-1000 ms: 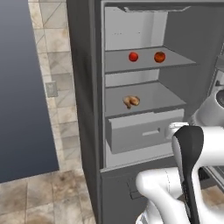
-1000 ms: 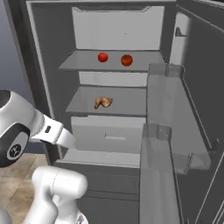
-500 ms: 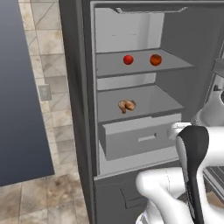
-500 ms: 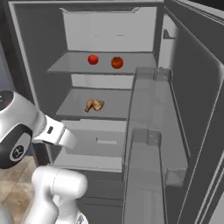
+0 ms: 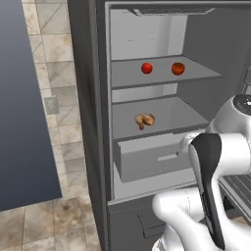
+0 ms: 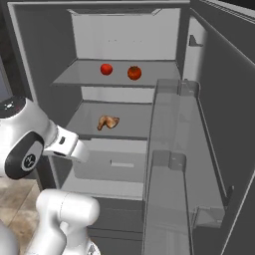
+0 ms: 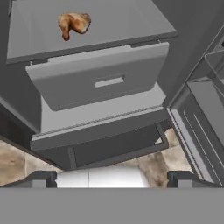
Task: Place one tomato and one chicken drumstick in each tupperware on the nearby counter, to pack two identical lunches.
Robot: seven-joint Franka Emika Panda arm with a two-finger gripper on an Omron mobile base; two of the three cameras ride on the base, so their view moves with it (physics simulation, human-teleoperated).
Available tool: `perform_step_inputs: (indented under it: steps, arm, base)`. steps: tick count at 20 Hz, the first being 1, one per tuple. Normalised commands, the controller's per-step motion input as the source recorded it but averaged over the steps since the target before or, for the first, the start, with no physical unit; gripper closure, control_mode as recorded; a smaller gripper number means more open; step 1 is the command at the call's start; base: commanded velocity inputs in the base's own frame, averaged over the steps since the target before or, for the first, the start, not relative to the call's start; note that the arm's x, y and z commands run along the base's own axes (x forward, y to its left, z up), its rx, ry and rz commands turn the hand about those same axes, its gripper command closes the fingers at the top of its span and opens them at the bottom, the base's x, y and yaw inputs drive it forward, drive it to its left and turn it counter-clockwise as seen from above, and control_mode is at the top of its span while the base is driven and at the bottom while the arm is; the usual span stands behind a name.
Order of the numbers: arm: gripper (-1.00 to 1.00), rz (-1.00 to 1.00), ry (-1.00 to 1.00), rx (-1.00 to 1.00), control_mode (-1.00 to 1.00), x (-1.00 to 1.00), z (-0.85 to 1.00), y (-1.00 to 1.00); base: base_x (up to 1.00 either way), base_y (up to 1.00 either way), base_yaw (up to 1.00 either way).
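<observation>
- The fridge point(image 5: 93, 98) stands open, its door point(image 6: 179, 164) swung wide to the right in the right base view.
- Two tomatoes sit on the upper shelf point(image 5: 162, 76): the left tomato point(image 5: 146, 68) is redder, and the right tomato point(image 5: 178, 68), more orange-red, lies near it but apart.
- The chicken drumsticks point(image 5: 144, 120) lie on the middle shelf point(image 5: 171, 115), toward its front left; they look like one golden-brown lump, and I cannot tell whether it is one piece or two touching.
- Below that shelf a grey drawer point(image 5: 152, 159) juts forward, with a small recessed handle on its front.
- In the hand view the claw point(image 7: 112, 177) is spread wide open, its two dark fingertips point(image 7: 41, 178) far apart and holding nothing. It faces the drawer front, with the drumsticks above and beyond it on the shelf.
- Beige floor tiles point(image 5: 44, 220) lie to the fridge's left.
</observation>
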Motion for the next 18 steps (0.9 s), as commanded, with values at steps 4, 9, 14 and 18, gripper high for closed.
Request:
perform_step_inputs:
  steps: [4,9,14,18]
  arm:
    - [-1.00,0.15,0.00,0.00,-1.00,0.03,-0.39,0.00]
    - [-1.00,0.17,-0.13,0.02,-1.00,0.24,-0.16,0.06]
    - [-1.00,0.04,-0.13,0.00,-1.00,0.23,0.00,0.20]
    - [-1.00,0.00,-0.05,0.00,-1.00,0.25,0.00,0.18]
  base:
    - [0.00,0.00,0.00]
    - [0.00,0.00,0.00]
    - [0.00,0.00,0.00]
    - [0.00,0.00,0.00]
